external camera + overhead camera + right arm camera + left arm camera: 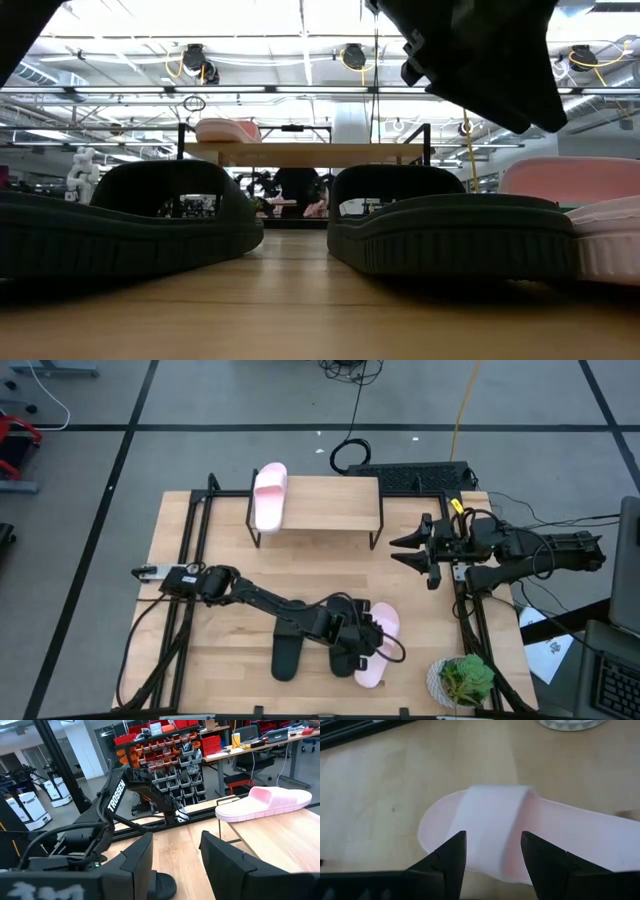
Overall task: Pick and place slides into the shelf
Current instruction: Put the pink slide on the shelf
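From above, the shelf (330,500) stands at twelve o'clock on the table (230,650), with one pink slide (269,496) lying on its left end. The left gripper (372,645) reaches toward five o'clock and hangs over a second pink slide (378,650). A black slide (340,620) lies partly under the arm, and another black slide (286,657) lies just to the nine o'clock side of it. The right gripper (412,550) waits at three o'clock, beside the shelf's right end, fingers spread and empty. A potted plant (465,680) sits at the table's five o'clock corner.

At table height, two black slides (120,225) (450,230) fill the foreground, a pink one (590,215) just past them at three o'clock, and the shelf (300,153) behind carries its pink slide (227,130).

The left wrist camera shows the left gripper (492,857) spread, its fingers straddling the strap of the pink slide (560,840) without visibly pinching it.

The right wrist camera shows the right gripper (175,855) parted, the pink slide (265,802) on the shelf (280,840) beyond.
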{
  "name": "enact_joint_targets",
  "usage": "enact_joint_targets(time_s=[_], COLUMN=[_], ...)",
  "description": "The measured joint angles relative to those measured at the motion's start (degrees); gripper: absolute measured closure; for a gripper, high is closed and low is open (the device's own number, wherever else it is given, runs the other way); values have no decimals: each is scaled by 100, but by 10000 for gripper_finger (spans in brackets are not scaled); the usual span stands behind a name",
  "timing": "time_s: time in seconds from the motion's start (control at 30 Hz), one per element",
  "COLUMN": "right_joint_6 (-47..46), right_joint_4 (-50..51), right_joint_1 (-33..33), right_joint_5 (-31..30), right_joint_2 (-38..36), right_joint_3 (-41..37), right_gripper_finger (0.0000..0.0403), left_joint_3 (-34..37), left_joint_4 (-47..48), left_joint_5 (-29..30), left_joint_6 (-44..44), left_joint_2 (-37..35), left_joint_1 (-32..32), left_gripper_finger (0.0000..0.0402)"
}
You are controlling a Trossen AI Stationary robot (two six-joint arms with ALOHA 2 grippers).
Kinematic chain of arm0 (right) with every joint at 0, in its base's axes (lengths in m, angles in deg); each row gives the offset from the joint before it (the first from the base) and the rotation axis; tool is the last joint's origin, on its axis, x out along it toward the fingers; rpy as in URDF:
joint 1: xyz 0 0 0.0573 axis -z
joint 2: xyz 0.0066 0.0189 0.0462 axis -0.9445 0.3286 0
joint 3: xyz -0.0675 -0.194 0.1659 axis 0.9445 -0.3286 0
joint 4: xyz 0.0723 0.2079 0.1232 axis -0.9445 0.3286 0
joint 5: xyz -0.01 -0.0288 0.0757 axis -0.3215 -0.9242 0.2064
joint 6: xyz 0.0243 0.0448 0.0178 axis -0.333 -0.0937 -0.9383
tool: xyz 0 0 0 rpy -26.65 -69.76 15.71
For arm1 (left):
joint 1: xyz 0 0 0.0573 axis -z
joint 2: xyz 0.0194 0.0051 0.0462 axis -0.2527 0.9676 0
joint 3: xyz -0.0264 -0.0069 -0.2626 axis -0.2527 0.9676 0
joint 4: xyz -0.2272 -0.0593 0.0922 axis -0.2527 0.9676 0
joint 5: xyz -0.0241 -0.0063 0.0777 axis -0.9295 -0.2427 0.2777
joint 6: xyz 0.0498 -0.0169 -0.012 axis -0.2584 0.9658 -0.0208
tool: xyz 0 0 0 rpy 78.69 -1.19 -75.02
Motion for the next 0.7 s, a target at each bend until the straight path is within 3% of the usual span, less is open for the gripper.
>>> enact_joint_targets(time_s=[0.7], right_joint_6=[57], right_joint_4=[166], right_joint_1=[4], right_joint_5=[-140], right_joint_2=[-12], right_joint_3=[0], right_gripper_finger=[248], left_joint_3=[0], left_joint_4=[231], left_joint_5=[72], left_joint_6=[-202], left_joint_2=[15], left_joint_1=[183], left_gripper_finger=[215])
